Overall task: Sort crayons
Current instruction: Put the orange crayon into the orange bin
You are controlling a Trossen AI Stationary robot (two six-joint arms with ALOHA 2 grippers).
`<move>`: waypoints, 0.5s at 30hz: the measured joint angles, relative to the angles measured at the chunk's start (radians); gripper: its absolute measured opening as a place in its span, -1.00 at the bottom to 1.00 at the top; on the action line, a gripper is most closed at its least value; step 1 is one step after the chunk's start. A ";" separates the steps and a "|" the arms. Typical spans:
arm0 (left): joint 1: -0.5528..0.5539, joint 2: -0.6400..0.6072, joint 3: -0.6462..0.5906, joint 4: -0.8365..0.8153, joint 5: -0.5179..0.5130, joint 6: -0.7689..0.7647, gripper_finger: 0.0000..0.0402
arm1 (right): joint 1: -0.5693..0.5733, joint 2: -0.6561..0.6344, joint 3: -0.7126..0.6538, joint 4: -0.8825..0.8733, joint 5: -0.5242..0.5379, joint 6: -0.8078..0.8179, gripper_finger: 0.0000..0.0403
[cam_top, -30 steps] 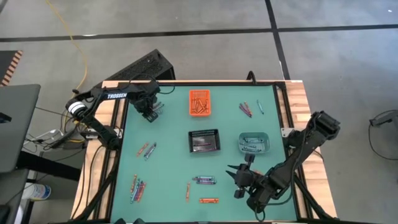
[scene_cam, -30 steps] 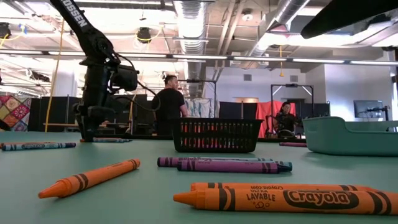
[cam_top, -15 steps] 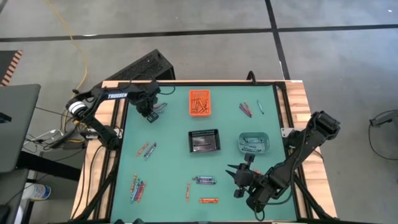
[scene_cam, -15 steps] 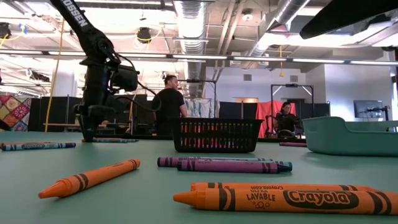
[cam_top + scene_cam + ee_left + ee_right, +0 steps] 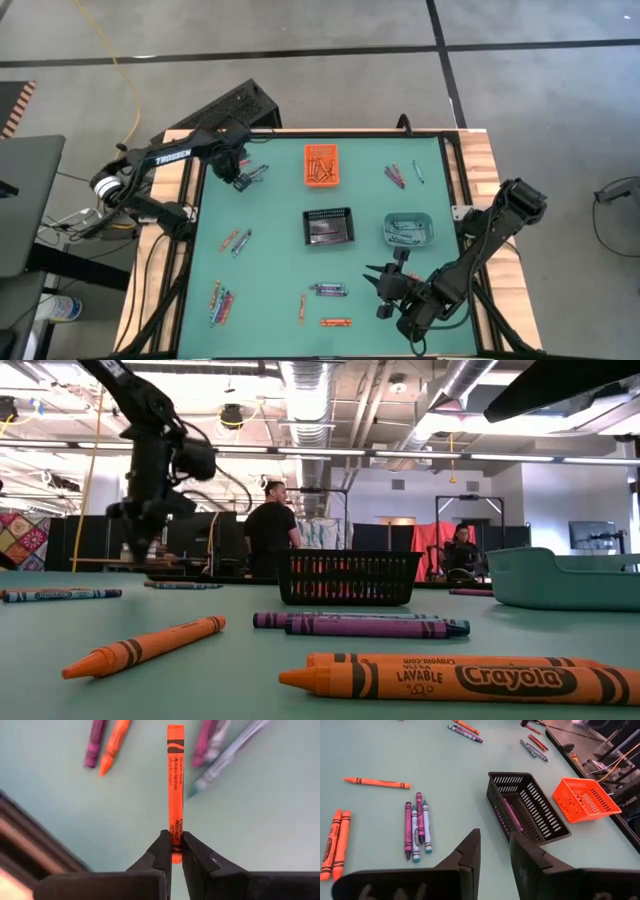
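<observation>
A grey floor (image 5: 300, 70) crossed by dark lines surrounds the table (image 5: 280, 270), while beyond it ducts (image 5: 310, 400) and strip lights hang from an open ceiling, two people (image 5: 272, 530) stand before what may be red curtains (image 5: 430, 545).

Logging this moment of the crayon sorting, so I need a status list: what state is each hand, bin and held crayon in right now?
Left hand: shut on orange crayon, near table's far left corner.
Orange crayon: gripped at one end, lifted off table.
Right hand: open, empty, near front edge.
Orange bin: upright, orange crayons inside.
Black mesh bin: upright, purple crayon inside.
Teal bin: upright, crayons inside.
</observation>
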 joint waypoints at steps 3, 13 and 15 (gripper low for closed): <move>-0.039 -0.049 0.002 0.075 0.162 -0.069 -0.92 | 0.000 0.000 0.000 0.000 0.000 -0.001 -0.50; -0.253 -0.025 0.003 0.613 0.229 -0.475 -0.92 | -0.012 0.000 0.000 0.000 0.000 -0.007 -0.50; -0.285 0.004 0.003 0.735 0.229 -0.548 -0.92 | -0.011 0.000 0.000 0.000 0.001 -0.008 -0.50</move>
